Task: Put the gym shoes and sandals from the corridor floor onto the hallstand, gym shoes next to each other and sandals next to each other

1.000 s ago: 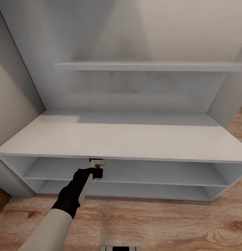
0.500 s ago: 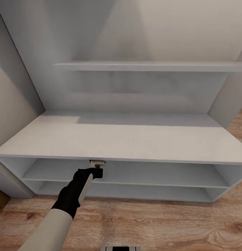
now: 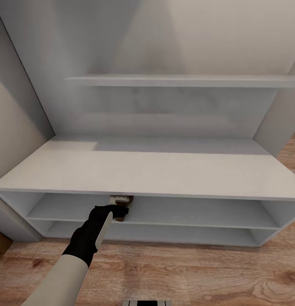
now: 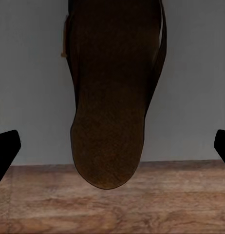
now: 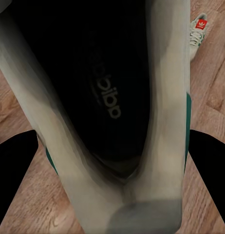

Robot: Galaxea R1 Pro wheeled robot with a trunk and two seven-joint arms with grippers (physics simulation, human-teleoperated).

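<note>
The white hallstand [image 3: 143,170] stands right in front of me. My left gripper [image 3: 120,208] reaches into its upper open tier, where a brown sandal [image 3: 121,218] shows by the fingers. In the left wrist view the sandal [image 4: 110,107] lies on the white shelf [image 4: 190,97], one end overhanging the corridor floor [image 4: 180,204]. The left gripper [image 4: 112,151] is open, its fingers wide of the sandal on both sides. My right gripper [image 5: 112,165] is shut on a gym shoe [image 5: 93,97], held above the floor. A second gym shoe [image 5: 199,28] lies on the planks behind it.
The hallstand's wide top board, its thin upper shelf [image 3: 181,80] and the lower tier [image 3: 164,233] are bare. Grey walls close in on the left and right of the unit. Wood flooring [image 3: 185,272] runs between me and the rack.
More of the brown sandal now shows beside and under the left fingers in the head view. The left arm has hardly moved.
</note>
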